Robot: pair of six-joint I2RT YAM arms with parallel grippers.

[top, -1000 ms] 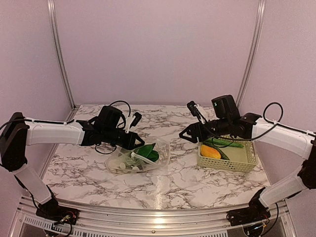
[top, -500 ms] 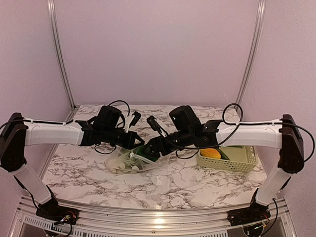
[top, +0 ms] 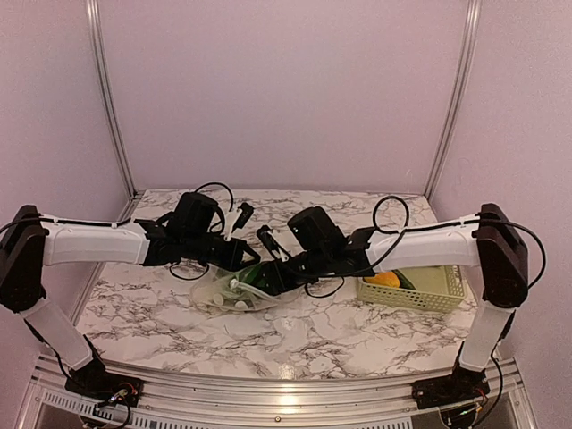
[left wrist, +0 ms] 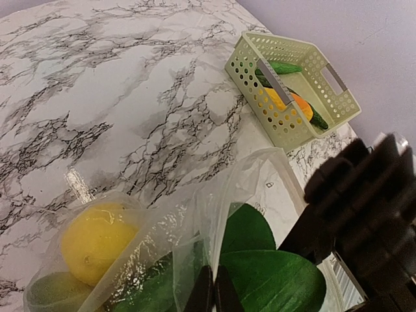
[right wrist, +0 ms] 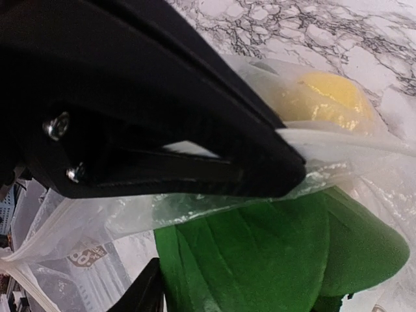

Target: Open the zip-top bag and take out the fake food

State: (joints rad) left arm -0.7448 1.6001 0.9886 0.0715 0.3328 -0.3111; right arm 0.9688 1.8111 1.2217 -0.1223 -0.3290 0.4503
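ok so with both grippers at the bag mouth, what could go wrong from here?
1. The left gripper pinches only a thin fold of the zip-top bag; a pull could slip it free or drag the bag along.
2. The open right gripper sits right beside the left one at the mouth; they may collide.
3. Film drapes over the green leaf, so the right gripper might grab plastic with it.
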